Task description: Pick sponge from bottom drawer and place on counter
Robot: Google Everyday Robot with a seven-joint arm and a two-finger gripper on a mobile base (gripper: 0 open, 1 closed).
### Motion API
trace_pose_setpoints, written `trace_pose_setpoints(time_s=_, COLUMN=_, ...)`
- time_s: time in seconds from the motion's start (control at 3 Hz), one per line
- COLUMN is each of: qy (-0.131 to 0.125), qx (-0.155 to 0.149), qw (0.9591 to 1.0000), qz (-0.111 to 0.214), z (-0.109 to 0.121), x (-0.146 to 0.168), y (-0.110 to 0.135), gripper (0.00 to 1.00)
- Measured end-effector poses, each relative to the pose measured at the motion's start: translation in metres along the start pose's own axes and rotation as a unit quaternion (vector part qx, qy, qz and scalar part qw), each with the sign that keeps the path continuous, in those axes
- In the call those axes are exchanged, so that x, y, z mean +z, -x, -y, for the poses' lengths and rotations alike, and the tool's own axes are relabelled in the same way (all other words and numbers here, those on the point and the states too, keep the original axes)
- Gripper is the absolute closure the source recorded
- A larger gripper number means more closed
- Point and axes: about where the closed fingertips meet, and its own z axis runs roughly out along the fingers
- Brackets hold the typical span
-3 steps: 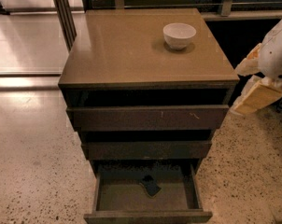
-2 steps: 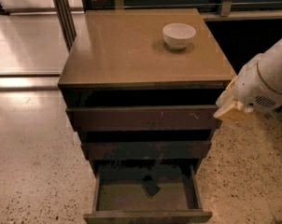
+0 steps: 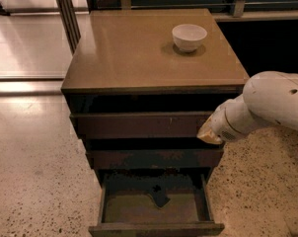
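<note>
The sponge [image 3: 160,197] is a small dark flat pad lying on the greenish-brown floor of the bottom drawer [image 3: 139,210], which is pulled out. The counter [image 3: 134,53] is the tan-brown top of the cabinet. My white arm reaches in from the right. My gripper [image 3: 209,134] shows as a white body with a tan tip at the right end of the top and middle drawer fronts. It is above and to the right of the sponge, well apart from it.
A white bowl [image 3: 189,36] stands on the counter at the back right. The top drawer [image 3: 139,125] and middle drawer [image 3: 149,158] are slightly ajar. A speckled floor [image 3: 35,181] surrounds the cabinet. A metal post [image 3: 67,14] stands at the back left.
My arm has swung left and down from the cabinet's right side, bringing the gripper to the right end of the drawer fronts. Sponge, drawers and bowl have not moved.
</note>
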Motion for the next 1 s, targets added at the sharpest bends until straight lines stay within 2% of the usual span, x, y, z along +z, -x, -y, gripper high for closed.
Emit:
trace_pose_setpoints(time_s=0.33, qy=-0.003, qx=-0.001, qw=1.0000, qz=-0.003, z=-0.003, x=0.009, y=-0.007, gripper=1.00)
trace_pose_setpoints(time_s=0.67, qy=0.005, qx=0.015, qw=0.9999, qz=-0.007, z=-0.023, x=0.059, y=-0.045, gripper=1.00)
trace_pose_setpoints(time_s=1.0, qy=0.015, qx=0.043, qw=0.9990, qz=0.001, z=-0.043, x=0.139, y=-0.085, gripper=1.00)
